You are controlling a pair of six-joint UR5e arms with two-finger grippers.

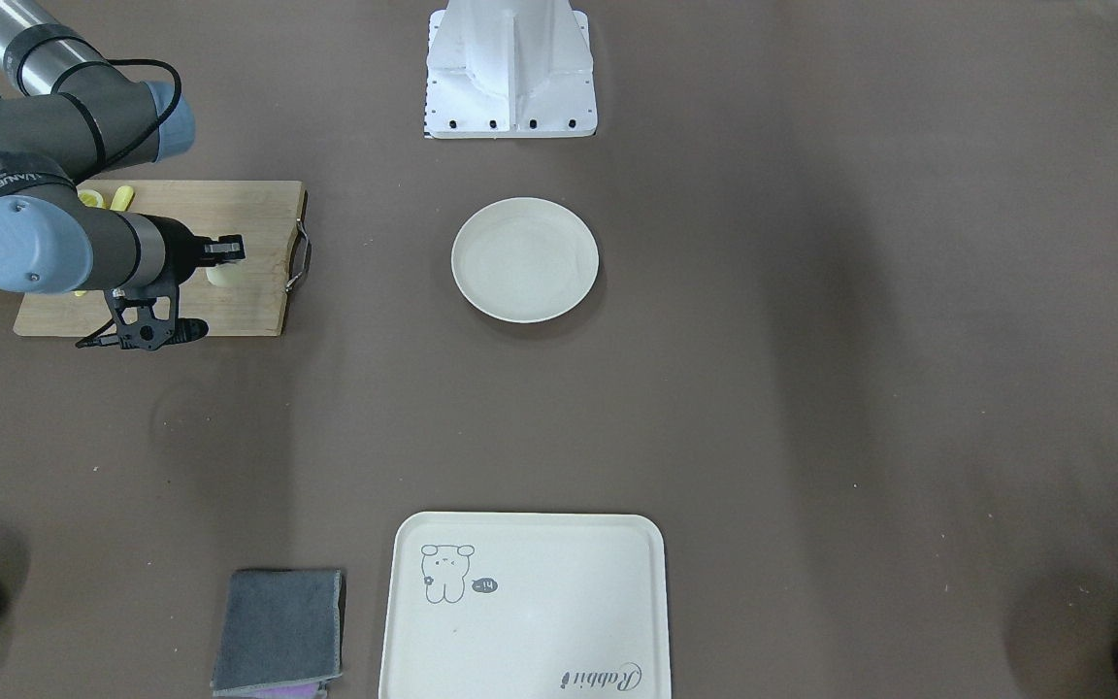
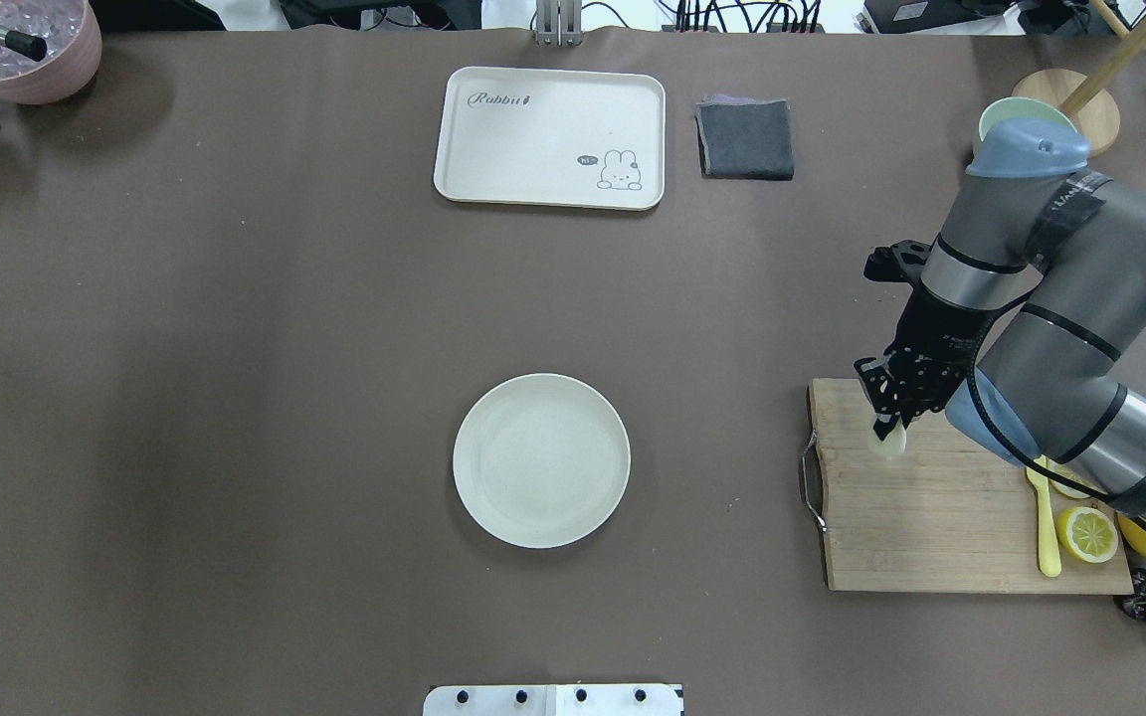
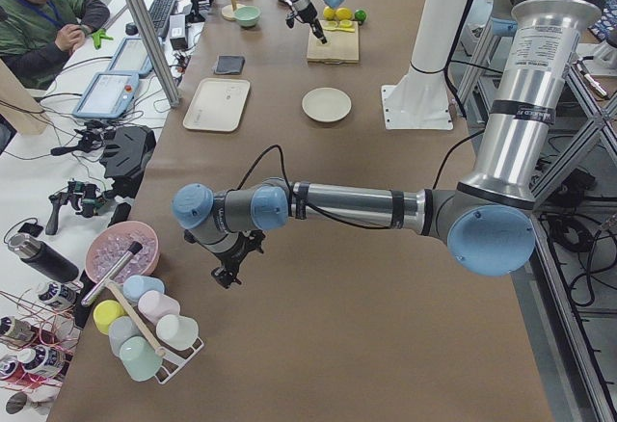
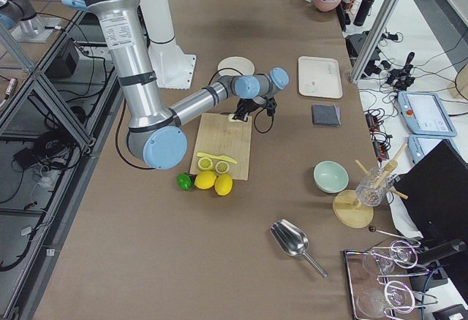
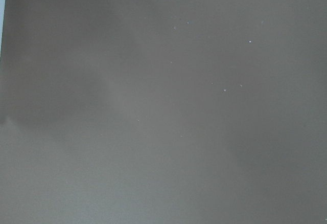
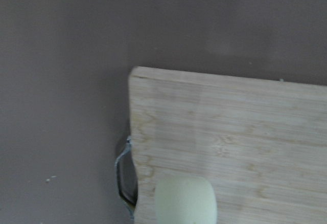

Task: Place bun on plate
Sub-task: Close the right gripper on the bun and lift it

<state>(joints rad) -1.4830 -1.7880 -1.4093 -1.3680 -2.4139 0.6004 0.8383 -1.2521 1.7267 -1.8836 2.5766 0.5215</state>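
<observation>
Looking down on the bun [image 6: 185,201] at the bottom edge of the right wrist view, pale and smooth, with the wooden cutting board [image 6: 230,132] behind it, close to the corner by the metal handle [image 6: 122,175]. Showing from above as a short rounded chunk, offering no clear long axis to line up on.

Reaching down to it with the right gripper [image 2: 883,422], black fingertips overlapping the bun's upper edge in the overhead view. Showing no finger at all in the wrist view. Not possible to tell from these angles whether the jaws are apart, together or already pinching it.

Looking outward to the plate [image 2: 541,459], lying bare on the brown table [image 2: 235,398], off toward the robot's left from the bun. Sitting beyond the handled end of the board, well apart from it, at about the same depth from the robot's base. Calling, by this layout, for a mostly sideways carry.

Favouring the right arm, stretched over the board. Hanging over bare table near the opposite end, the left gripper [image 3: 228,270], seen only from the side, with its jaws open.

Keeping clear of the lemon pieces [image 2: 1088,533] at the board's other end.
</observation>
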